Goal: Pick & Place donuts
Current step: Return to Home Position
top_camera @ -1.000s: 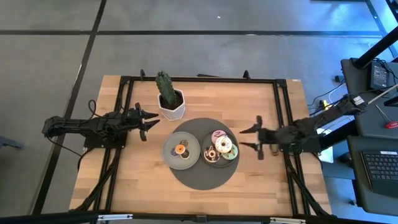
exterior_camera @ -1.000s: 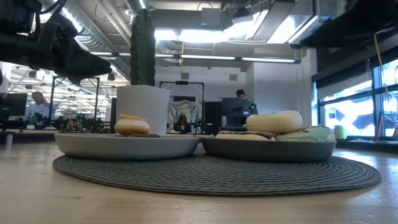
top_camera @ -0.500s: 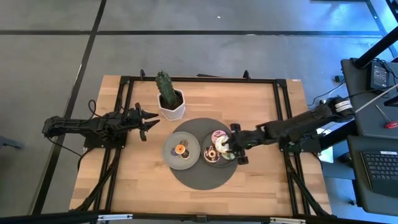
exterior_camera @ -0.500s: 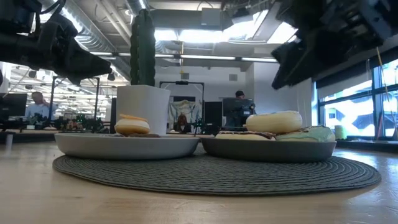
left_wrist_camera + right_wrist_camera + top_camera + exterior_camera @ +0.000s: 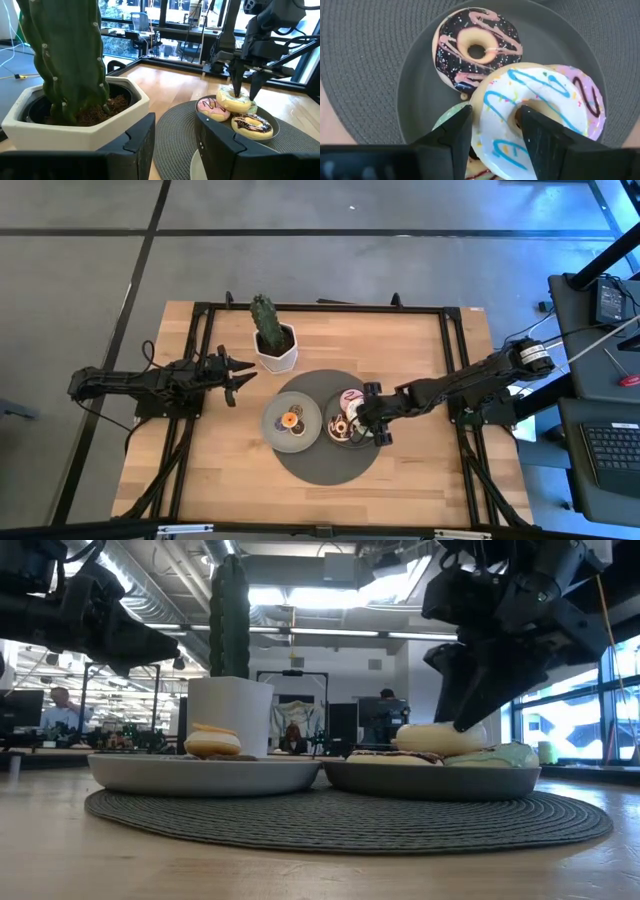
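Several donuts lie piled on the right grey plate [image 5: 415, 100]: a white one with blue stripes [image 5: 545, 95] on top, a dark brown one [image 5: 477, 47], a pink one [image 5: 587, 100] and a green one [image 5: 447, 122]. A small orange donut [image 5: 291, 419] sits on the left plate [image 5: 272, 430]. My right gripper [image 5: 494, 112] is open and slants down over the white donut [image 5: 235, 102]. My left gripper [image 5: 238, 375] waits open at the table's left, beside the cactus pot. My right gripper comes from above, slanting in from the table's right. One finger [image 5: 532, 130] stands at the white donut's hole and the other [image 5: 455, 132] outside its rim, across the ring [image 5: 495, 107]. Whether they touch it, I cannot tell. The donut lies flat on the pile.
A cactus in a white pot [image 5: 272, 340] stands at the back, left of centre. Both plates sit on a round grey mat [image 5: 325, 465]. Black frame rails [image 5: 455, 360] run along the table's sides. Beyond the table, people sit at desks in the room.
My right gripper has swung from near the table's right edge toward the left, over the right plate. It has tipped from level to pointing steeply down and has come down onto the white donut. The donuts have stayed in place.
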Robot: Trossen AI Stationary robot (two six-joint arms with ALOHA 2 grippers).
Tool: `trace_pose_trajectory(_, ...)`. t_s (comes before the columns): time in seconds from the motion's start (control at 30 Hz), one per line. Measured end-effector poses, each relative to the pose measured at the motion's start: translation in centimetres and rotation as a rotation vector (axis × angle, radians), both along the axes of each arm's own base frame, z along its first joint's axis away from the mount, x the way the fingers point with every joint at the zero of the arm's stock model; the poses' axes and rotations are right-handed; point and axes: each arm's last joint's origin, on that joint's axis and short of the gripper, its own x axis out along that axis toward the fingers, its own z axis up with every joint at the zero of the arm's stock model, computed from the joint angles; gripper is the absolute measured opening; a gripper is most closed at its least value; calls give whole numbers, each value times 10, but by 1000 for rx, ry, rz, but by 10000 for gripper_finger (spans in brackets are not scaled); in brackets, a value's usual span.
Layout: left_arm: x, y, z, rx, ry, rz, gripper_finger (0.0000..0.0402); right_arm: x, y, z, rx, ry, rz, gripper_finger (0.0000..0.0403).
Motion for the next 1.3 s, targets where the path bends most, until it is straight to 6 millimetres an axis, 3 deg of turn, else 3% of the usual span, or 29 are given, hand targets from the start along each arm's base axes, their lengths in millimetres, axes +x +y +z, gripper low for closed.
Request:
trace_pose_trajectory(0.17, 0, 0, 0, 0, 0, 0, 134, -1, -1, -1, 5, 18, -18, 141)
trace_pose_trajectory(0.43, 0, 0, 0, 0, 0, 0, 135, -1, -1, 0, -5, 15, -7, 48)
trace_pose_trajectory(0.57, 0, 0, 0, 0, 0, 0, 132, 4, 0, 10, -8, -4, 3, 14)
trace_pose_trajectory(0.77, 0, 0, 0, 0, 0, 0, 135, 12, 3, 27, 19, -37, 9, 16)
trace_pose_trajectory(1.07, 0, 0, 0, 0, 0, 0, 134, 16, 12, 5, 46, 5, 29, 16)
trace_pose_trajectory(1.3, 0, 0, 0, 0, 0, 0, 134, 17, 12, 4, 44, 1, 31, 30)
